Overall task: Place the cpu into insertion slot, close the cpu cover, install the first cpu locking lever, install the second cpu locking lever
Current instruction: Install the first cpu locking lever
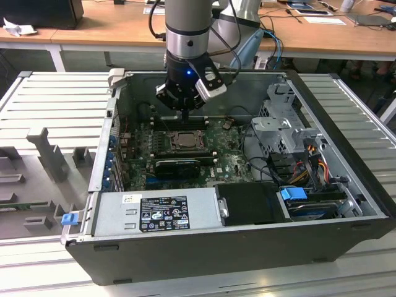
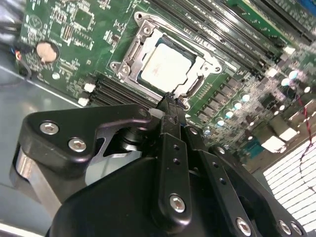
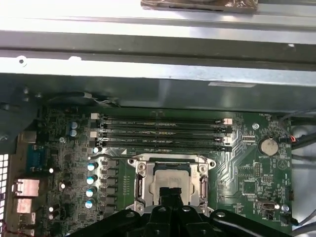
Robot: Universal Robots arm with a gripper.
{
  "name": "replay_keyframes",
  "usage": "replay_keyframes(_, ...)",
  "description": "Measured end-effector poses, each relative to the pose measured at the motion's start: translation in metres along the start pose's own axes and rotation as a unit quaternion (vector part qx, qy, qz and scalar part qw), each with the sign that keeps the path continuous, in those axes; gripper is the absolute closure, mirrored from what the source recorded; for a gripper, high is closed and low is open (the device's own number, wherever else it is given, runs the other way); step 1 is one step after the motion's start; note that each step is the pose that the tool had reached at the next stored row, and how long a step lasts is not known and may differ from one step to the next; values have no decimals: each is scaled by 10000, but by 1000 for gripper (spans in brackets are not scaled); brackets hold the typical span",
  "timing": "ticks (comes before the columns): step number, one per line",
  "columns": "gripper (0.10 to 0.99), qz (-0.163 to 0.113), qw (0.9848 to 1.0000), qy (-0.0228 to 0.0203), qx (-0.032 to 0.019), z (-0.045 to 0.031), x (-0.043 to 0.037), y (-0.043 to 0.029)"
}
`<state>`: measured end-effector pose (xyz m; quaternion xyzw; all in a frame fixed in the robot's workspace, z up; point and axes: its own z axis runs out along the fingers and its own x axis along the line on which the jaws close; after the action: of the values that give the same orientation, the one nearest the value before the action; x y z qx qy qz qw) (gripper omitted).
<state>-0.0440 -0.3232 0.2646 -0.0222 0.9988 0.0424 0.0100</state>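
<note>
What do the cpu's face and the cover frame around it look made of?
The cpu: pale matte metal face, likely plated; it reflects softly and evenly. The cpu cover: thin sheet metal, probably steel, silver-grey with bright glints on its bent edges.

The cpu has a pale, matt metal face. The cpu cover round it is bare silvery metal with a dull sheen. The motherboard is green lacquered board, faintly glossy. The gripper is matt black (its screw heads are bright metal). The case has a dark, matt outer wall and stands on a table of pale ribbed metal.
</note>
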Motion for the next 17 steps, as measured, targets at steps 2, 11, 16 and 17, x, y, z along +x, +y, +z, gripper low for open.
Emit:
replay_keyframes(2,980,-20,10000,2,-1,3,39,2)
replay_keyframes(11,980,61,10000,-9,3,27,351,19)
replay_keyframes(16,980,61,10000,-10,2,34,582,30)
replay_keyframes(17,980,62,10000,-10,2,35,601,33)
